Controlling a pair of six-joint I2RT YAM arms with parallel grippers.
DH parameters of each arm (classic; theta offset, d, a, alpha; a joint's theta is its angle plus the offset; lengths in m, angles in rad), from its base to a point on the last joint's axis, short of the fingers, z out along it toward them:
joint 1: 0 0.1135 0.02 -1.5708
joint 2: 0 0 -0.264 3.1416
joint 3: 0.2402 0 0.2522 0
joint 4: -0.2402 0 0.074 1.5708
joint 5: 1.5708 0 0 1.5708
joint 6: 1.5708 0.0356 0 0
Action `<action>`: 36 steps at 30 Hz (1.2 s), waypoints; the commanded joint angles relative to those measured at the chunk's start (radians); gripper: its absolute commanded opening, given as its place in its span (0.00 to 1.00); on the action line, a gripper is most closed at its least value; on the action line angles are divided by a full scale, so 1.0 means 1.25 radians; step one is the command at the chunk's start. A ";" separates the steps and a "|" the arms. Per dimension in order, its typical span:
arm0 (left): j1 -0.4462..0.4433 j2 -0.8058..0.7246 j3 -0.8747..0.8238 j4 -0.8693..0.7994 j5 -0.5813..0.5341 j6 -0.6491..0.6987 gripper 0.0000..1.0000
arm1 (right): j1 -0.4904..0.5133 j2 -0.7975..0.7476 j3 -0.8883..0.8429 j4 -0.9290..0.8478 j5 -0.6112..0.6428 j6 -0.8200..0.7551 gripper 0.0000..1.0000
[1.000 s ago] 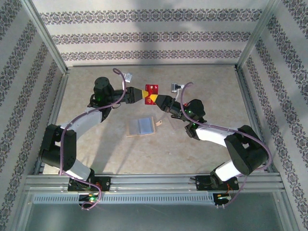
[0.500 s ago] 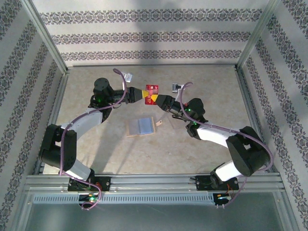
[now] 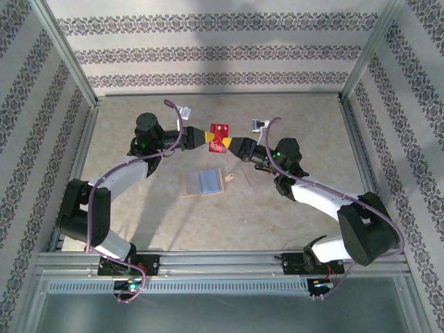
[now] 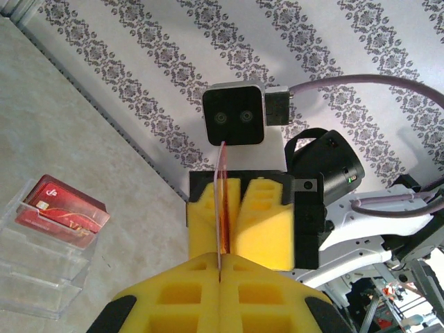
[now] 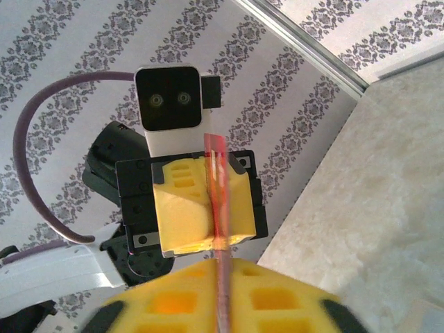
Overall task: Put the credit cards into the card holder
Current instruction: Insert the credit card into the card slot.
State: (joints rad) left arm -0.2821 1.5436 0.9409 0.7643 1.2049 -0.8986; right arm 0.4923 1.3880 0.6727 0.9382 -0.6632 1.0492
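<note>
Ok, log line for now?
credit card: mid-air | left hand: shut on it | right hand: shut on it | card holder: open on table

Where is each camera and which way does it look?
Top external: above and behind, looking down on table, left arm, right arm, card holder.
Left wrist: on left arm, facing right gripper; own left gripper below.
Right wrist: on right arm, facing left gripper; own gripper below.
Shared: both wrist views show credit card both grippers pinch.
</note>
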 commanded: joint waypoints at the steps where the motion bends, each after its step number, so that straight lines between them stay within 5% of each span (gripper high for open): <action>1: -0.008 -0.006 -0.011 0.015 0.006 0.022 0.00 | -0.004 -0.009 0.022 0.003 -0.024 -0.017 0.00; 3: -0.008 -0.010 -0.011 0.001 0.006 0.030 0.09 | -0.010 -0.013 0.017 0.002 -0.021 -0.017 0.00; 4: -0.008 -0.013 -0.011 -0.008 0.005 0.039 0.29 | -0.013 -0.017 0.012 -0.003 -0.019 -0.021 0.00; 6: 0.000 -0.022 -0.010 -0.035 0.008 0.065 0.48 | -0.024 -0.025 0.002 -0.013 -0.018 -0.029 0.00; 9: 0.044 -0.043 0.000 -0.107 0.016 0.095 0.54 | -0.042 -0.031 -0.012 -0.034 -0.025 -0.030 0.00; 14: 0.127 -0.085 0.045 -0.384 0.038 0.191 0.46 | -0.044 -0.025 -0.016 -0.151 -0.045 -0.062 0.00; 18: 0.139 -0.108 0.147 -0.964 -0.092 0.572 0.41 | -0.039 0.011 -0.013 -0.221 -0.061 -0.062 0.00; 20: 0.141 -0.120 0.145 -1.065 -0.179 0.702 0.34 | -0.034 0.026 -0.017 -0.230 -0.054 -0.050 0.00; 23: 0.140 -0.128 0.107 -1.089 -0.304 0.755 0.19 | -0.006 0.057 -0.003 -0.272 -0.045 -0.065 0.00; 27: 0.140 -0.097 0.055 -1.049 -0.364 0.787 0.05 | 0.030 0.126 0.065 -0.431 -0.027 -0.102 0.00; 36: 0.138 -0.008 0.022 -0.987 -0.447 0.811 0.00 | 0.074 0.251 0.096 -0.401 -0.027 -0.082 0.00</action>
State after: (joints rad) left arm -0.1093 1.5265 0.9806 -0.4828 0.6922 0.0620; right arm 0.5678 1.6680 0.7628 0.4438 -0.7010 0.9585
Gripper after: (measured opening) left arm 0.050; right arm 0.051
